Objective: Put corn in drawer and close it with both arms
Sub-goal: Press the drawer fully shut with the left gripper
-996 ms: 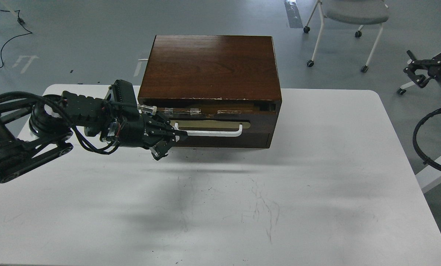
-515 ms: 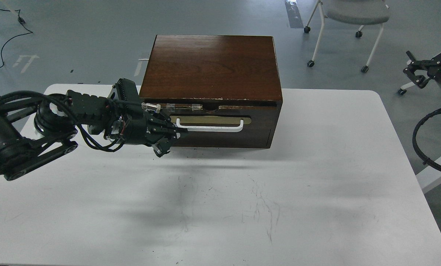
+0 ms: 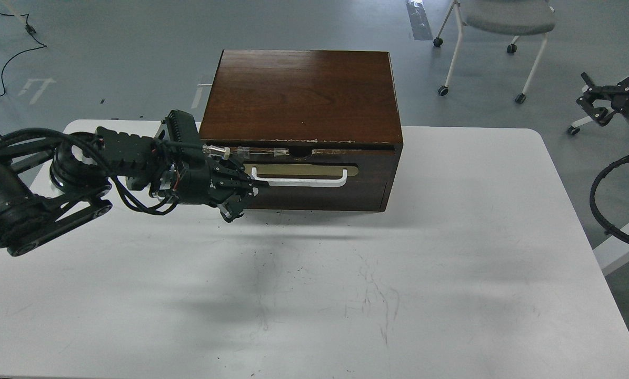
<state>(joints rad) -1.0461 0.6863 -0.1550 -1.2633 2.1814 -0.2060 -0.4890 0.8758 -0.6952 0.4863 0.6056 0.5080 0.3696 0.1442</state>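
The dark brown drawer [image 3: 319,195] with its white bar handle [image 3: 298,182] sits pushed into the cabinet [image 3: 301,95], its front nearly flush. My left gripper [image 3: 242,196] is closed, with its fingers against the drawer front at the left end of the handle. It holds nothing. The corn is hidden from view. My right gripper [image 3: 592,101] is off the table at the far right edge, over the floor, and its claw looks open and empty.
The cabinet stands at the back middle of the white table [image 3: 314,295]. A chair on castors [image 3: 498,31] stands behind on the floor. A black cable loop [image 3: 609,200] hangs beside the table's right edge.
The drawer has slid back into the cabinet and the gap showing pale wood at its top has closed. My left gripper moved forward with it. The right arm stayed still.
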